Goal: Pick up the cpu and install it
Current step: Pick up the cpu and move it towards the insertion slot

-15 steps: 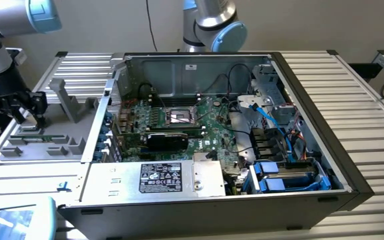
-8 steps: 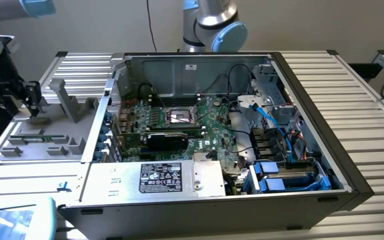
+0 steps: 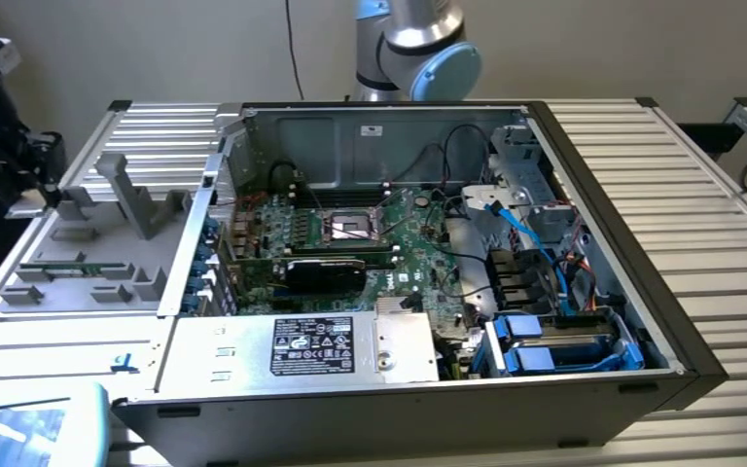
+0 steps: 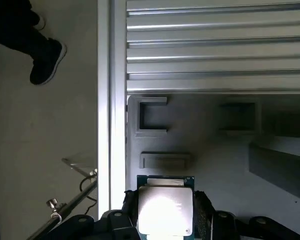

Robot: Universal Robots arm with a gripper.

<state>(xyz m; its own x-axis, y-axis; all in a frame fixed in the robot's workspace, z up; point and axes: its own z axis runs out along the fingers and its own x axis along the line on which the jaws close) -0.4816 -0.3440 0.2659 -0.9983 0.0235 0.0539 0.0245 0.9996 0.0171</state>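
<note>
Slatted aluminium counter [image 3: 685, 165] carries an open computer case [image 3: 607, 292] with its motherboard [image 3: 407, 248] exposed. The square socket [image 3: 351, 229] near the board's middle is uncovered. A silver power supply [image 3: 315, 345] with a dark label lies along the near side of the case. A grey moulded tray [image 3: 88, 263] lies on the counter at the exterior view's left, just beside the case. The arm [image 3: 407, 49] is mounted behind the case.

In the wrist view, the end effector [image 4: 165, 212] is closed on the cpu [image 4: 165, 202]. Its dark fingers [image 4: 131, 210] stand fairly wide apart and bear on two opposite edges of the chip. The cpu lies flat, silver top facing the camera, with a green edge showing on one side. It is over the grey tray, near the tray's edge and the counter's side rail. It hangs clear of the tray.

Beyond the rail is the floor [image 4: 40, 140], where a person's dark shoe [image 4: 47, 60] is seen.
</note>
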